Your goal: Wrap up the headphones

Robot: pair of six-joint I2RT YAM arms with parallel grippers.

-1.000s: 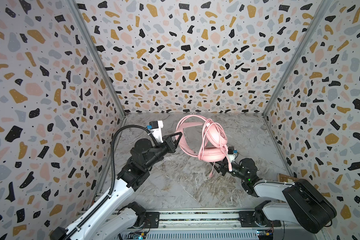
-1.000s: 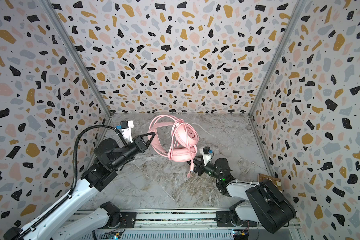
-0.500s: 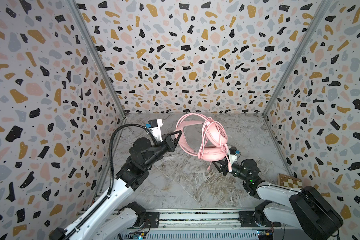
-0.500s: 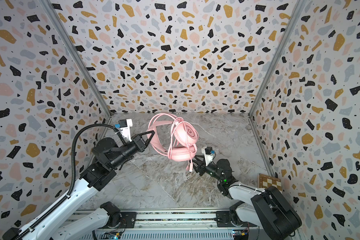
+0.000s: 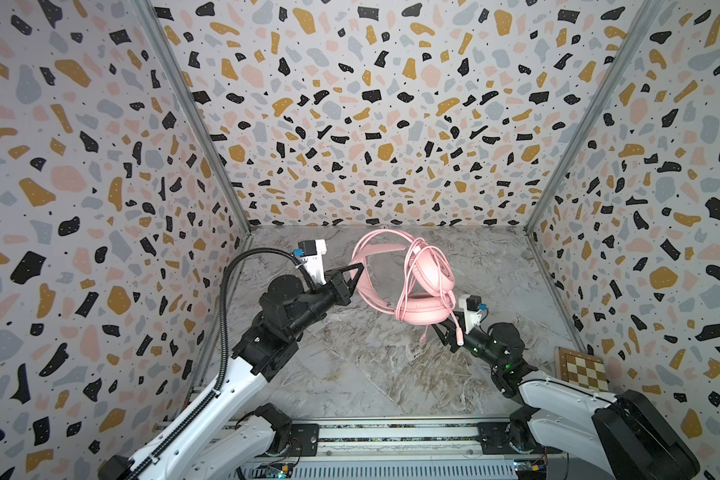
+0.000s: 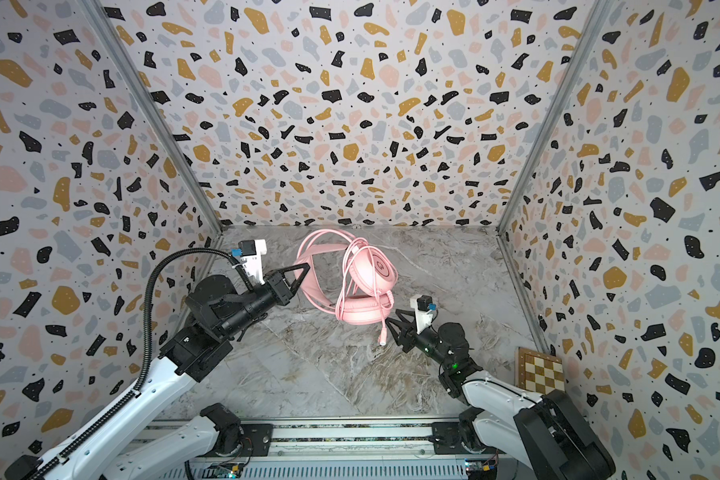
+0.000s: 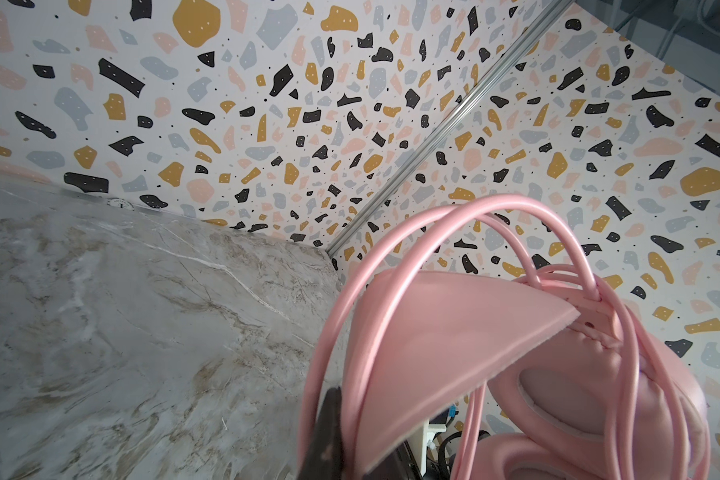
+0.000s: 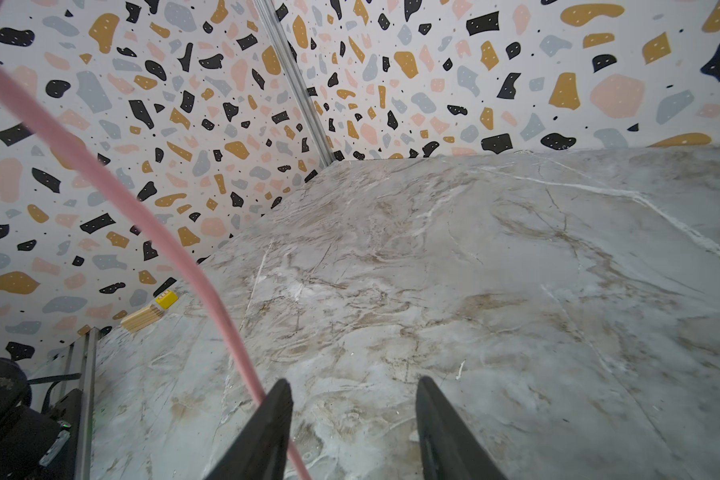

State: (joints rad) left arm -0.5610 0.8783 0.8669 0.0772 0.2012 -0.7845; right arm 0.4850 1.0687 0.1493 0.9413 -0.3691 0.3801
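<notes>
The surface [image 5: 350,374] [image 6: 308,374] is a grey slab with a marble pattern, veined in brown and white, and takes up the lower middle of both top views. At the lower right of both frames a wooden checkerboard [image 5: 582,370] [image 6: 542,370] sits at its edge, against the wall. The right wrist view shows a pale wooden block [image 8: 142,318] on it with a small yellow piece [image 8: 166,299] touching. Whether the headphones [image 5: 422,311] touch the surface cannot be told.

Robot test cell: terrazzo-print walls [image 5: 350,104], marble-look tabletop [image 5: 371,374], arm rail [image 5: 391,434] along front.
</notes>
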